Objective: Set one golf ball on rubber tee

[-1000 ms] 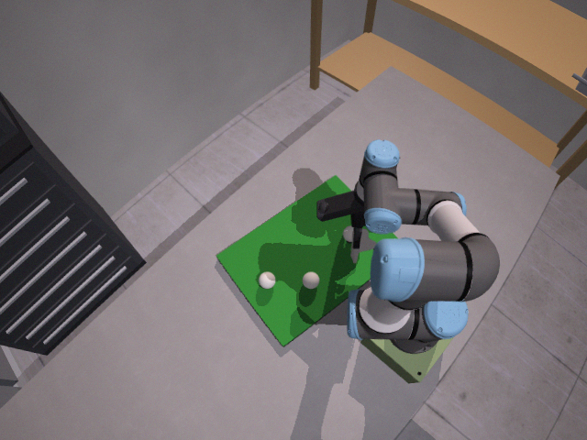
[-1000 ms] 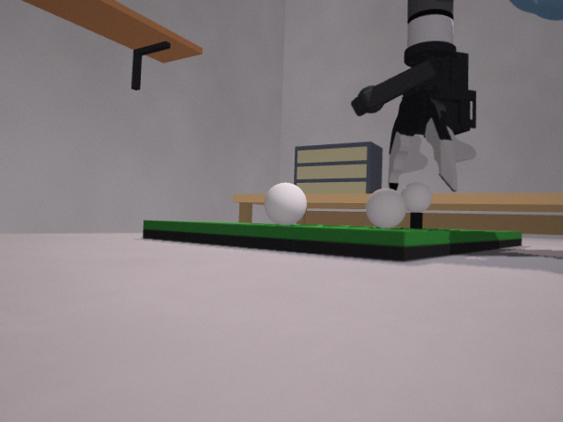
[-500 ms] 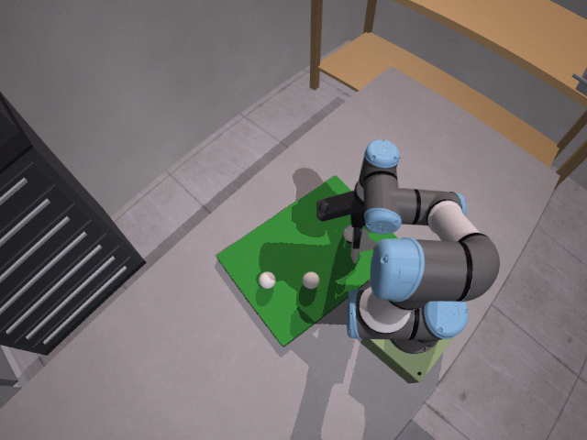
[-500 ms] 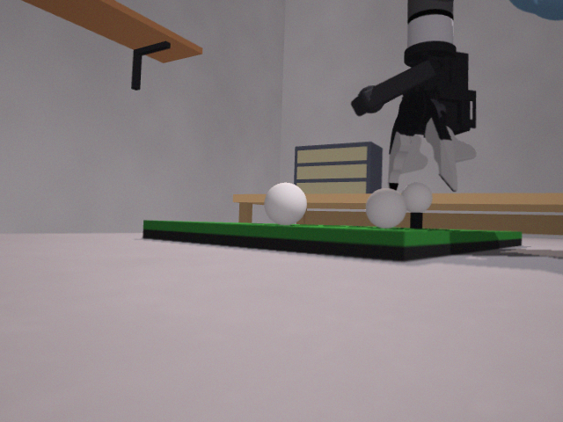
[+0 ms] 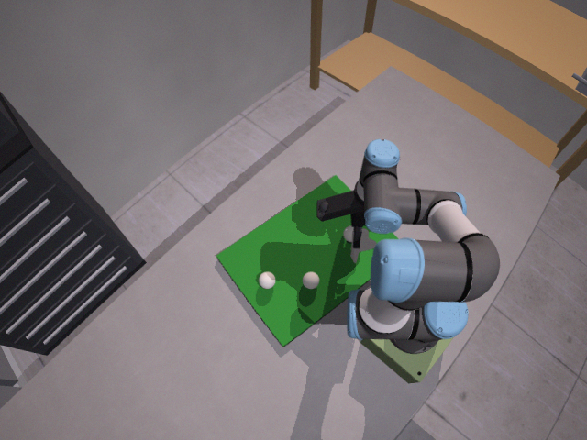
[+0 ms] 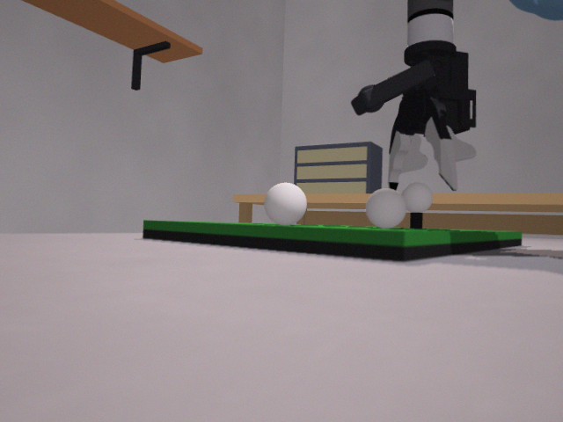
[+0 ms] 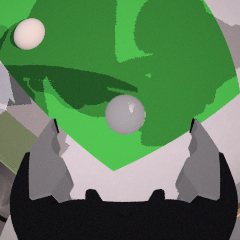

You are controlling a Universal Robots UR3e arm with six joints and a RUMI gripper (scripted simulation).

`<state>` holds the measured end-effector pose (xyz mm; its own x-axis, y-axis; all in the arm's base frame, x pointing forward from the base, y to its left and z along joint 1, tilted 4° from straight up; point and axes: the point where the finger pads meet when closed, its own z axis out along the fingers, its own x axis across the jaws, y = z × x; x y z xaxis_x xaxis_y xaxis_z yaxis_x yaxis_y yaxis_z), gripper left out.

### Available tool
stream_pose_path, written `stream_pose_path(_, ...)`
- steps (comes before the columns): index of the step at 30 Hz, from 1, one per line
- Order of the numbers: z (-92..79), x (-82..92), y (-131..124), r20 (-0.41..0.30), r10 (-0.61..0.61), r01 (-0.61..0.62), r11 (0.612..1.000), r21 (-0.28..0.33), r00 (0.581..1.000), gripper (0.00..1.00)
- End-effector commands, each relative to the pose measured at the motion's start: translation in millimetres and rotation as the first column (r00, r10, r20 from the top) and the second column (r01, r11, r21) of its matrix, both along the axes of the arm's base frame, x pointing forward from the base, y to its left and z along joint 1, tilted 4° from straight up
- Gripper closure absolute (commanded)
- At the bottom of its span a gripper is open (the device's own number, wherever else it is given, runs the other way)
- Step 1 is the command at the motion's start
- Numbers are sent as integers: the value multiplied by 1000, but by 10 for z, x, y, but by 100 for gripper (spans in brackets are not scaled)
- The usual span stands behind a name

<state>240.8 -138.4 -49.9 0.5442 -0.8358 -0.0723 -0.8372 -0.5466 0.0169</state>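
Note:
A white golf ball [image 6: 417,196] [image 7: 125,114] sits on top of the short black rubber tee [image 6: 416,221], near the right end of the green mat [image 5: 246,256] [image 6: 227,225] [image 7: 175,50]. In the wrist view the ball hides the tee. My gripper [image 6: 422,179] [image 7: 124,119] is open. It hangs just above this ball, one finger on each side, not touching it. Two more golf balls [image 5: 267,280] [image 5: 310,280] lie on the mat to the left; they also show in the exterior view [image 6: 285,203] [image 6: 385,207]. One of them shows in the wrist view [image 7: 29,33].
A black drawer cabinet [image 5: 47,260] stands at the left. A wooden shelf unit [image 5: 426,71] stands at the back right. The arm's base [image 5: 407,359] sits at the mat's near right corner. A low bench [image 6: 500,200] and small drawers [image 6: 336,168] stand behind the mat.

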Motion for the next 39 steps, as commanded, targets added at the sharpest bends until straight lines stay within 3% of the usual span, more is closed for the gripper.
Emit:
stream_pose_path(1,19,6,-9,1,0,0,1000,-2,1000,0)
stream_pose_path(17,387,26,-32,2,0,0,1000,-2,1000,0)
stream_pose_path(30,831,50,-58,2,0,0,1000,-2,1000,0)
stream_pose_path(39,944,50,-54,2,0,0,1000,-2,1000,0)
